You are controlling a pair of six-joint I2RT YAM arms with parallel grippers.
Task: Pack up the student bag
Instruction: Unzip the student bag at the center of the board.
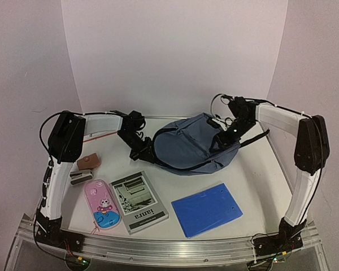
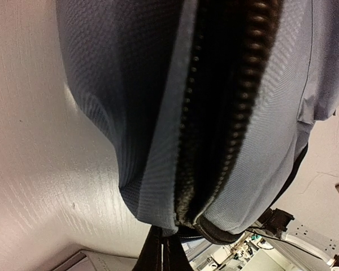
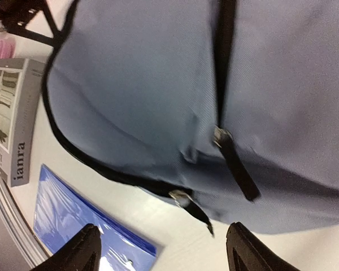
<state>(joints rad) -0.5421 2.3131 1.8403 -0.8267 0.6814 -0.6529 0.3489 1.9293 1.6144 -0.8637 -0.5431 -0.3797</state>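
Right wrist, gripper (image 3: 164, 230) spread, maybe over bag (image 3: 152, 84)

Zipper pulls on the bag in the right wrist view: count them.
2. One zipper pull hangs mid-panel on the student bag; the other at its lower seam. More may be hidden.

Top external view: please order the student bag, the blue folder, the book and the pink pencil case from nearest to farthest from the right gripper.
1. student bag, rear centre, directly at the right gripper.
2. blue folder, front, right of centre.
3. book, front, centre-left.
4. pink pencil case, front left.
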